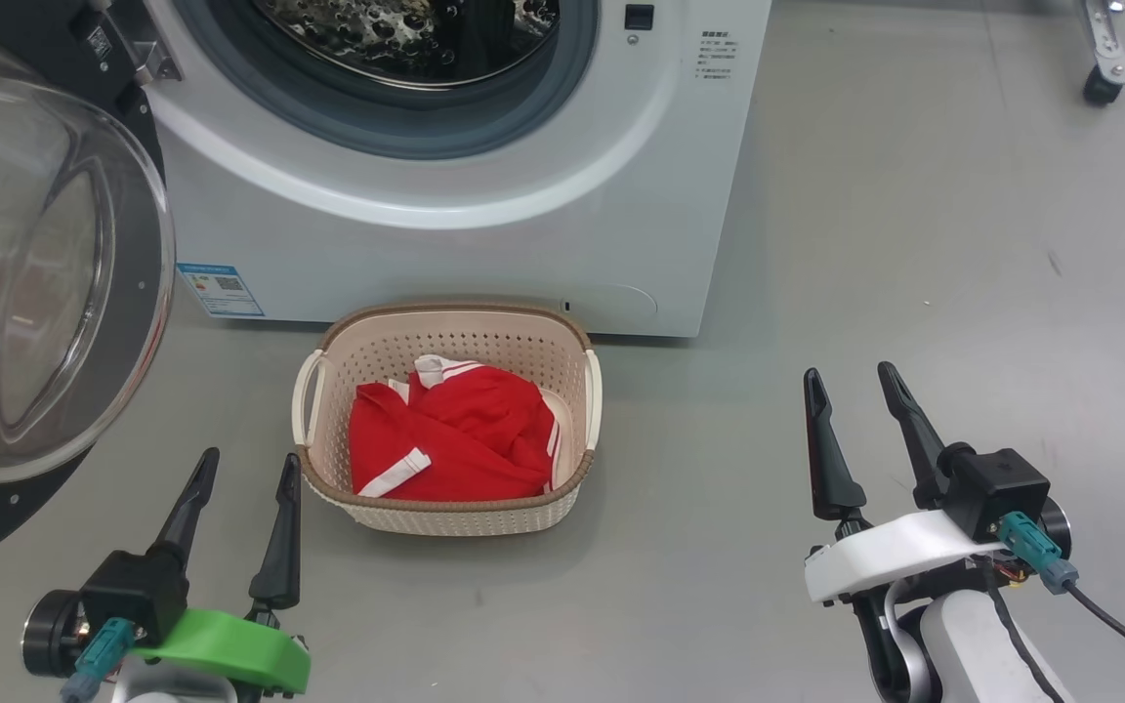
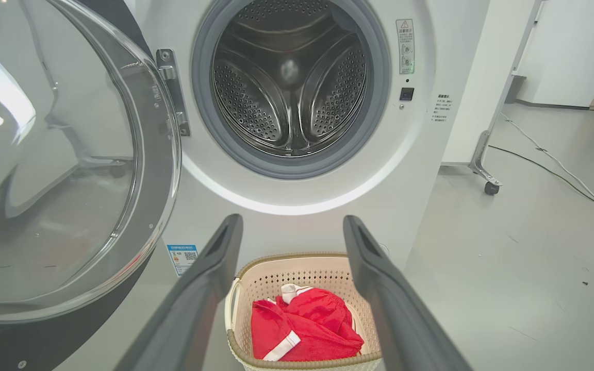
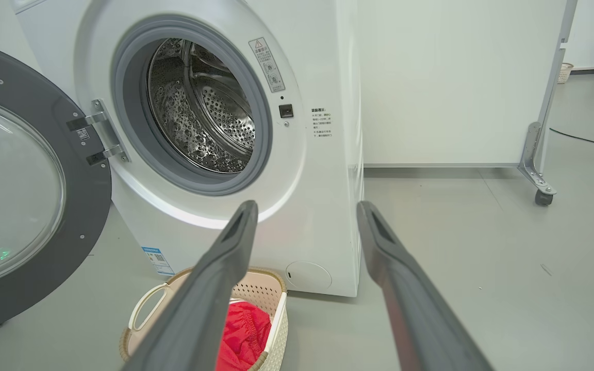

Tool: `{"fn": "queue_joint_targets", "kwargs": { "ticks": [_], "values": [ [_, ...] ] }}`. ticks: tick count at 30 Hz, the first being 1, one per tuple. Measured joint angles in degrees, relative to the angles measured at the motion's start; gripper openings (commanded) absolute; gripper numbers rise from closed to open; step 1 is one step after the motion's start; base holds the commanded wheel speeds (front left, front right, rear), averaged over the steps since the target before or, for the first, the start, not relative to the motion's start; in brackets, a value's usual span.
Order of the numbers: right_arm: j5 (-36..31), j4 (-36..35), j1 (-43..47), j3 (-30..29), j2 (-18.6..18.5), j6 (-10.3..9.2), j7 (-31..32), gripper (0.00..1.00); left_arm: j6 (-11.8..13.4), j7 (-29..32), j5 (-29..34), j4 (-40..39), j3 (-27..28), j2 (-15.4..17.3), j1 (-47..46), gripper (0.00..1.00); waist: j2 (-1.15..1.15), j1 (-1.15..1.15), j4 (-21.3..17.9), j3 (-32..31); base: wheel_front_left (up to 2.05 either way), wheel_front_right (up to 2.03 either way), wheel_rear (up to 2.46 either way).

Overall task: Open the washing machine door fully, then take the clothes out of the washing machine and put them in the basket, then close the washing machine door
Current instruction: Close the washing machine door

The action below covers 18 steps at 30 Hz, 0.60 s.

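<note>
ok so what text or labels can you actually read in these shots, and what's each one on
Nothing reads clearly enough to quote.
blue label, low on the washing machine front: small print and a square code, too small.
warning sticker, higher on its front: triangle sign, text too small.
printed block near it: blurred.
small tag on the washing machine door: too small.

The right pincer point(image 3: 307, 206) rises from the bottom centre with its fingers spread apart and nothing between them, in front of the washing machine point(image 3: 302, 170), whose door point(image 3: 23, 190) hangs wide open at left, while the basket point(image 3: 258, 291) at lower left holds red clothes point(image 3: 243, 335).
</note>
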Motion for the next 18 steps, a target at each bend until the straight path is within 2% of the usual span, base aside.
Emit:
{"fn": "queue_joint_targets", "kwargs": {
  "ticks": [13, 18],
  "values": [
    [-0.91, 0.69, -0.01, 0.86, -0.01, 0.98, 0.00, 1.00, 0.15, 0.00, 0.09, 0.47, 0.10, -0.86, -0.16, 1.00, 0.00, 0.00, 6.94, 0.54, 0.00, 0.00, 0.00],
    [-0.91, 1.62, -0.02, 1.58, -0.02, 1.85, 0.00, 1.00, 1.10, 0.00, 0.09, 0.43, 1.13, -0.91, -0.13, 1.00, 0.00, 0.00, 10.11, 0.11, 0.00, 0.00, 0.00]
  ]
}}
